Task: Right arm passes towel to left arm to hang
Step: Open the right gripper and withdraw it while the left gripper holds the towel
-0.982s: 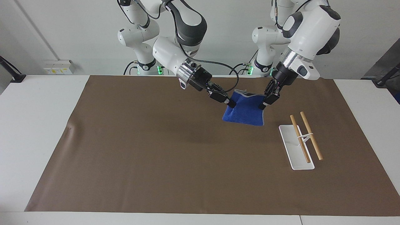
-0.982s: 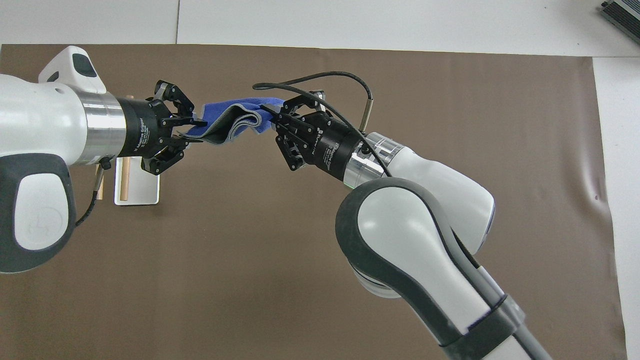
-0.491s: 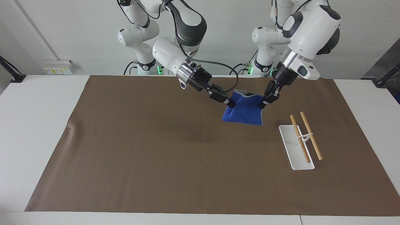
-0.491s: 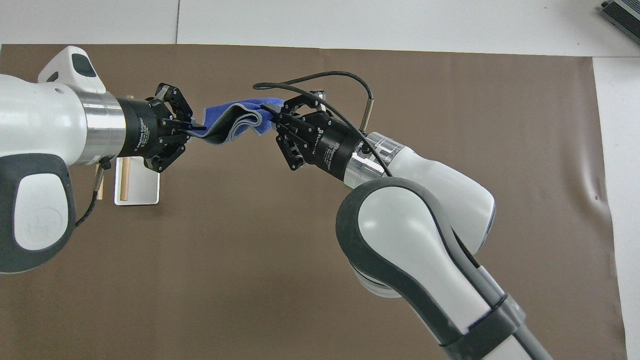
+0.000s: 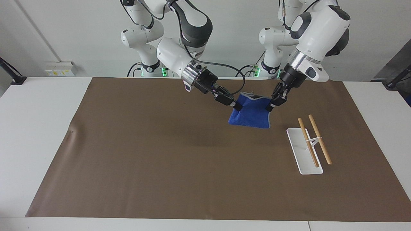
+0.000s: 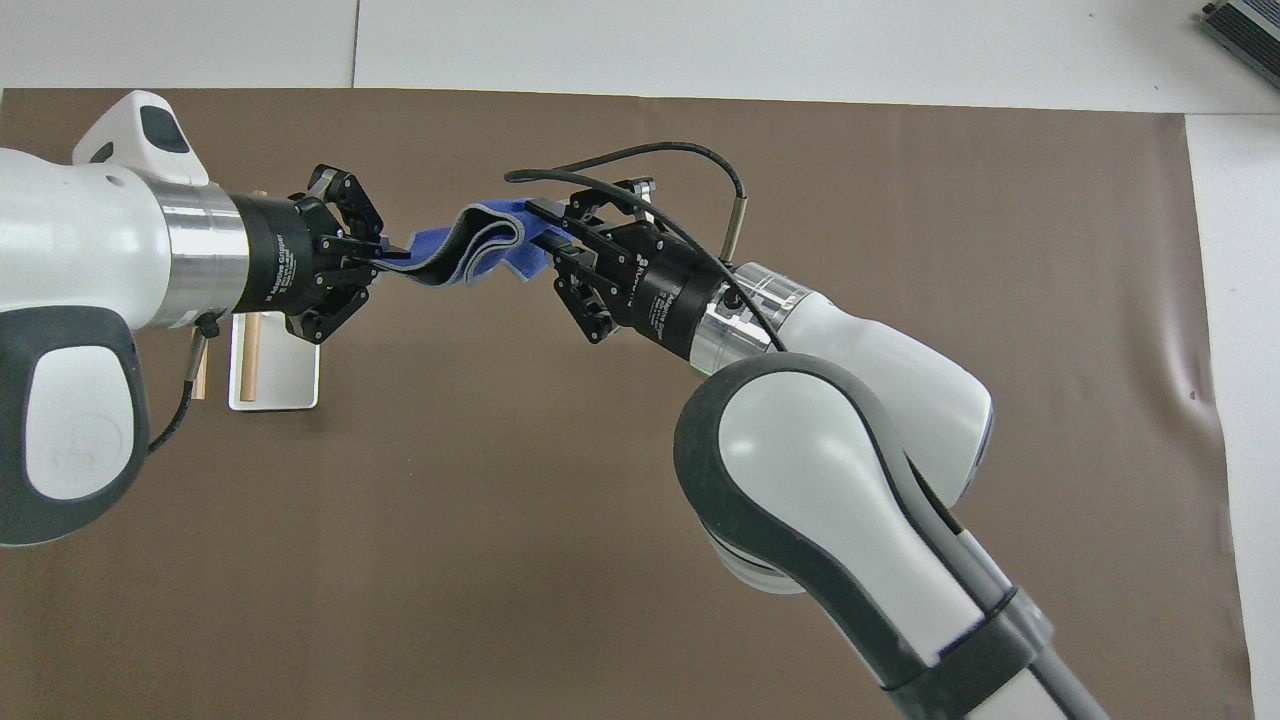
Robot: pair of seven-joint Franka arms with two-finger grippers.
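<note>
The bright blue towel [image 5: 252,115] with a pale grey edge hangs in the air between the two grippers, over the brown mat. It shows as a folded strip in the overhead view [image 6: 465,250]. My right gripper [image 5: 238,107], on the arm with the looping cable, is open around the towel's end toward the right arm [image 6: 540,235]. My left gripper [image 5: 269,108] is shut on the towel's other end [image 6: 385,262].
A white tray [image 5: 305,160] with two wooden bars [image 5: 316,138] stands on the brown mat [image 5: 160,160] toward the left arm's end, farther from the robots than the towel. In the overhead view the tray [image 6: 275,375] lies partly under the left wrist.
My left gripper's fingers, spread around the towel's end a second ago, have closed on it. The towel has shifted slightly toward the right arm. The arms have barely moved.
</note>
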